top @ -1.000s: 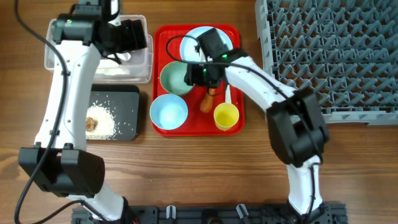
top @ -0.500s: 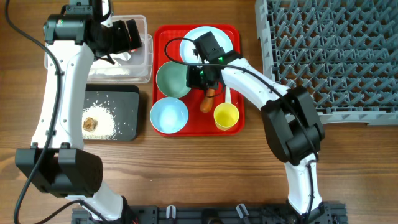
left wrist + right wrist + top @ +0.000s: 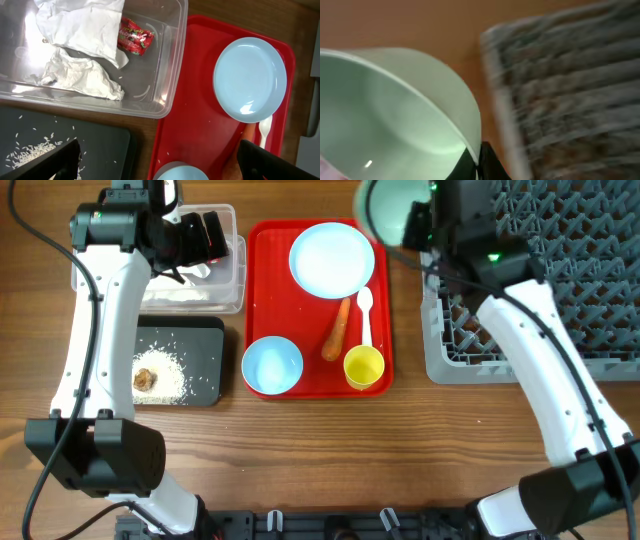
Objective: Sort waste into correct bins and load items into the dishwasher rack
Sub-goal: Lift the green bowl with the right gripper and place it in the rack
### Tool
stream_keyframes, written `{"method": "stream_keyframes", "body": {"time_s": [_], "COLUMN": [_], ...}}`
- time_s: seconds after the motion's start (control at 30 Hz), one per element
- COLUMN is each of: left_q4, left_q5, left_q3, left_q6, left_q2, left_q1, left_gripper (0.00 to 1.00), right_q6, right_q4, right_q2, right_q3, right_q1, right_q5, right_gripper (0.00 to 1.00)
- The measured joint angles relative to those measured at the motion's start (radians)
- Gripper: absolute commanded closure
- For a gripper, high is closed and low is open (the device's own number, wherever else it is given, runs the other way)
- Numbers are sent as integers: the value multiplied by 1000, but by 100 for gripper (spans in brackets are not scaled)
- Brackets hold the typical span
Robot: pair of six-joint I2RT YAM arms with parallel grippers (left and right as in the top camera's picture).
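The pale green bowl (image 3: pixel 385 208) is pinched at its rim by the right end effector (image 3: pixel 408 222), which is closed down narrow on it. In the right wrist view one dark finger (image 3: pixel 479 165) shows against the bowl's wall just under the rim, and the rest is blurred. The bowl hangs tilted on this end effector's left side, off the worktop (image 3: pixel 320 450), above the far corner of the red serving tray (image 3: pixel 262 300). The grey dishwasher rack (image 3: pixel 560 270) lies directly beneath and to the right of the end effector, its pegs upright.

Back toward the arm's base and to the left, the tray carries:
- the round light-blue plate (image 3: pixel 332 260), nearest the end effector
- the orange carrot (image 3: pixel 336 330) and the white plastic spoon (image 3: pixel 365 315), lying side by side below the plate
- the small yellow cup (image 3: pixel 364 367), upright, at the spoon's handle end
- the light-blue bowl (image 3: pixel 272 365), in the near left corner

The left end effector (image 3: pixel 208 235) hangs spread wide and holds nothing. Under it is the clear tub (image 3: pixel 232 280), with the crumpled white napkin (image 3: pixel 80 25) and the shiny red snack wrapper (image 3: pixel 135 40) inside. Just nearer its base, the black tray (image 3: pixel 205 340) holds the loose rice grains (image 3: pixel 172 375) and the small brown food lump (image 3: pixel 147 378).
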Motion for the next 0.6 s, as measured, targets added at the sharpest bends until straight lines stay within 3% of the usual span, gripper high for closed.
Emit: {"method": "stream_keyframes", "body": {"time_s": [0.13, 0.3, 0.4, 0.5, 0.6], "left_q4": [0, 0, -1, -1, 0], "left_q5": [0, 0, 0, 0, 0], "left_q3": [0, 0, 0, 0, 0], "left_q6": [0, 0, 0, 0, 0], "left_q2": [0, 1, 1, 2, 2], "left_q1": [0, 0, 0, 0, 0], "left_gripper": [0, 0, 0, 0, 0], "right_q6": [-92, -238, -437, -652, -741], "right_q4": [213, 459, 678, 784, 769], "right_q2": [19, 105, 211, 336, 399], "right_q3": [-1, -1, 2, 2, 1], "right_q1": [-111, -237, -255, -257, -257], "right_q5": [315, 447, 524, 607, 655], "right_gripper": [96, 96, 96, 96, 95]}}
